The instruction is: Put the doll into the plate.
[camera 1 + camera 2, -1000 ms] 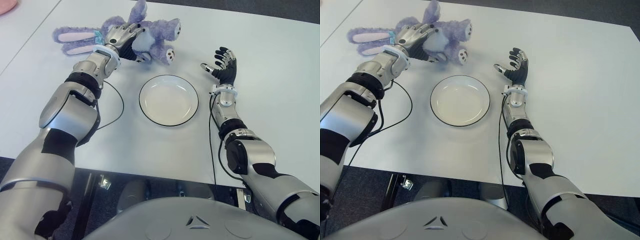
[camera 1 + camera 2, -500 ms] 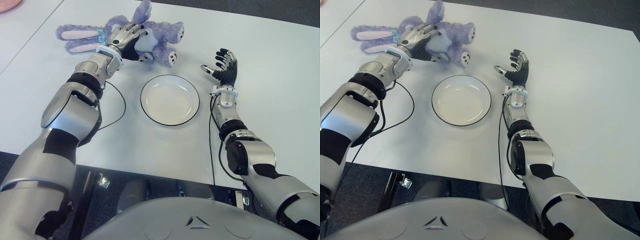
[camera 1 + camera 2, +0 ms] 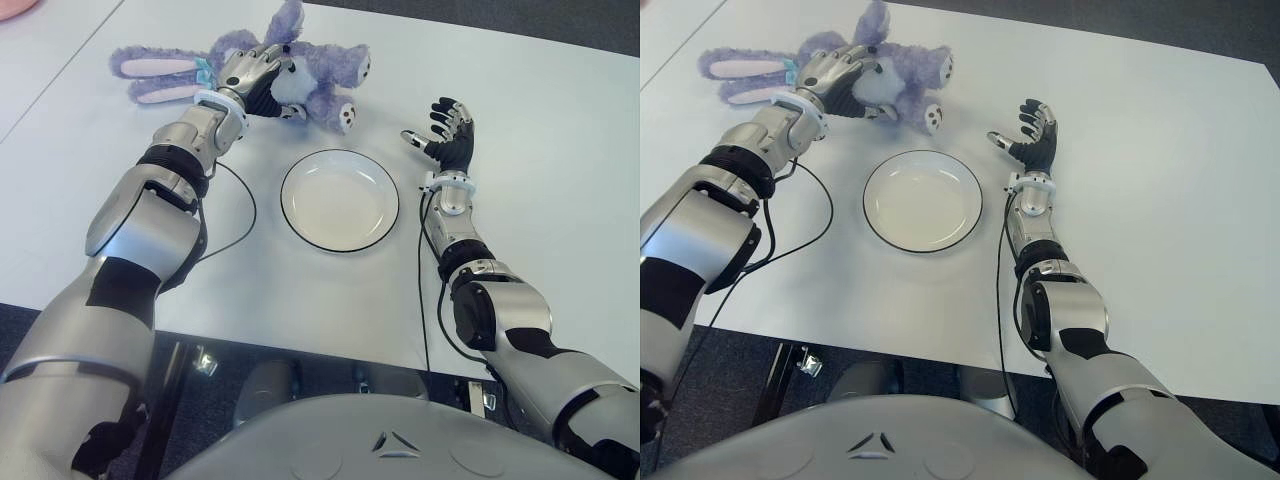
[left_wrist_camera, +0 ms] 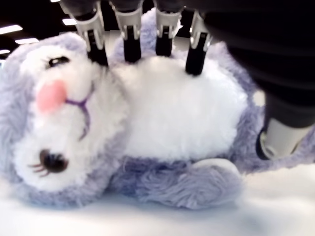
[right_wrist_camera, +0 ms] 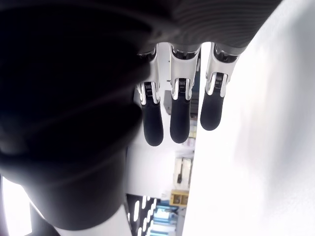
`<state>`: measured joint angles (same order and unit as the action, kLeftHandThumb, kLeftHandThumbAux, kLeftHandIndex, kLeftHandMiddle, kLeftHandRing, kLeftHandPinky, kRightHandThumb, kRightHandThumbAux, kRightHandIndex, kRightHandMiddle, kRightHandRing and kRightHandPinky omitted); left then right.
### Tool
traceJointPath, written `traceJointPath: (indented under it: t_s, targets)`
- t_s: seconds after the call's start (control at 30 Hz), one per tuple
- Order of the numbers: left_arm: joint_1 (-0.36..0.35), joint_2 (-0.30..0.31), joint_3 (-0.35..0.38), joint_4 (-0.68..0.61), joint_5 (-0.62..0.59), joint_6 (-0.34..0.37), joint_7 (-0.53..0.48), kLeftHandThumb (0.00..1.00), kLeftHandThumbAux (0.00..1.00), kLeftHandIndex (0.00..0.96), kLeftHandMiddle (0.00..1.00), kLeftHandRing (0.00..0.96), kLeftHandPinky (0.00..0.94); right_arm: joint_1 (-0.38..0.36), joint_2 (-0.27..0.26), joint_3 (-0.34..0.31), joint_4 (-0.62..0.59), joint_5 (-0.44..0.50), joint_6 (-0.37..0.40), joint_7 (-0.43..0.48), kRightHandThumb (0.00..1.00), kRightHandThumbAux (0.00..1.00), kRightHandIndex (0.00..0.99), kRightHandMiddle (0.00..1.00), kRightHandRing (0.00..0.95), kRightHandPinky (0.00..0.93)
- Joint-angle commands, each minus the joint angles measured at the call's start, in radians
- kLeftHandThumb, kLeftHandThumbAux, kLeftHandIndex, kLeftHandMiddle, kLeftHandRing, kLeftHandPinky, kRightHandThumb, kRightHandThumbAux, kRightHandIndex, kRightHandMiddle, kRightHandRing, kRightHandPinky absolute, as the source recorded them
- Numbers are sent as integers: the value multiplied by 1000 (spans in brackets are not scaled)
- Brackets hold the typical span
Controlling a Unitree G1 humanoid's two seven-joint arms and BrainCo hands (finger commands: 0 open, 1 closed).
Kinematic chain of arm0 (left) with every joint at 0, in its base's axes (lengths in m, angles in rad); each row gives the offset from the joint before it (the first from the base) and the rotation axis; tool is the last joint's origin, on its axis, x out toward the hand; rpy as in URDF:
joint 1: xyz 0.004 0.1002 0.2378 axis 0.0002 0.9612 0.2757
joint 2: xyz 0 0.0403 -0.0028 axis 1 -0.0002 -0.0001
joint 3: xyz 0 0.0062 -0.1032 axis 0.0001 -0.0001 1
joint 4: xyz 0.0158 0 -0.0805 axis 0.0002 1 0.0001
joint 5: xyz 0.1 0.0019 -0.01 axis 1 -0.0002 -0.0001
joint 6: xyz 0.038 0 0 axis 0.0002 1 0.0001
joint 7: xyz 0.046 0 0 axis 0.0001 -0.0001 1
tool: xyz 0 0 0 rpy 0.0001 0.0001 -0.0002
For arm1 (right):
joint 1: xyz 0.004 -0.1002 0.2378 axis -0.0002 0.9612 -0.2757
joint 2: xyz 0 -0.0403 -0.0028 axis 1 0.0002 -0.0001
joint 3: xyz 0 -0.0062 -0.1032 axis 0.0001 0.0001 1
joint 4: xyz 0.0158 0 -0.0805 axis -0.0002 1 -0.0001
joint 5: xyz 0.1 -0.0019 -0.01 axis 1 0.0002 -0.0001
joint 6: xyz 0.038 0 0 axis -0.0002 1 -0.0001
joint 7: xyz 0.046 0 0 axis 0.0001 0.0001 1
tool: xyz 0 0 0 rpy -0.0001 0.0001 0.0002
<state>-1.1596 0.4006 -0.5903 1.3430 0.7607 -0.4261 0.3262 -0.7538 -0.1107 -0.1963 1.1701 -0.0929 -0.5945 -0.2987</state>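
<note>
While I reach across the white table [image 3: 560,150], this is how things stand, each place given from the plate.

Plate: the round white plate with a thin dark rim [image 3: 340,200] lies flat on the table, nothing in it.

Doll: the purple plush rabbit with a white belly and pink-lined ears [image 3: 320,75] lies on its side on the table, beyond the plate and toward my left, its nearest foot just short of the rim. Its long ears stretch away to the left, and one white-soled foot [image 3: 342,112] points toward the plate.

My left arm: stretched far forward past the plate's left side, elbow nearly straight, wrist over the doll.

My left hand [image 3: 250,72]: it sits on top of the doll's middle. In the left wrist view my four fingers [image 4: 129,42] curl down over the far side of the white belly, tips pressed into the fur, and my thumb [image 4: 280,130] closes in from the near side, so I have the doll clasped. It is touching the table under my hand.

My right arm: forearm lies along the plate's right side, pointing forward.

My right hand [image 3: 447,132]: just right of the plate's far edge, fingers spread and lightly bent, holding nothing.

Cable: a thin black cable [image 3: 240,215] loops on the table left of the plate.
</note>
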Motion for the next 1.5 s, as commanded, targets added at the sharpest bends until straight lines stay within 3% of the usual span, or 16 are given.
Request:
traceJointPath:
  t_s: [0.03, 0.3, 0.6, 0.83, 1.13, 1.37, 1.5]
  targets:
    - [91, -61, 14, 37, -18, 17, -72, 244, 602, 270, 188, 247, 361, 344, 68, 18, 173, -19, 60, 8, 18, 998, 244, 287, 259, 263]
    - [102, -53, 23, 37, -31, 14, -98, 357, 590, 359, 424, 439, 487, 347, 67, 19, 172, -19, 55, 7, 29, 998, 242, 285, 257, 258]
    - [97, -6, 4, 23, -33, -42, -174, 403, 553, 427, 558, 557, 554, 350, 66, 23, 172, -25, 50, -3, 40, 998, 250, 291, 263, 260]
    - [84, 51, -18, -16, -24, -129, -234, 380, 553, 432, 571, 574, 549, 350, 68, 29, 172, -31, 53, -11, 18, 998, 260, 300, 273, 268]
    - [104, 130, -27, -80, -27, -213, -287, 355, 539, 361, 575, 592, 604, 351, 71, 33, 171, -30, 55, -14, 9, 998, 266, 303, 278, 272]
    - [173, 217, -56, -186, 6, -280, -275, 341, 518, 318, 572, 608, 649, 351, 69, 40, 172, -26, 56, -10, 6, 993, 255, 295, 269, 264]
    - [216, 289, -45, -302, -12, -328, -335, 326, 506, 288, 565, 610, 656, 353, 69, 40, 171, -25, 54, -11, 3, 997, 254, 293, 266, 259]
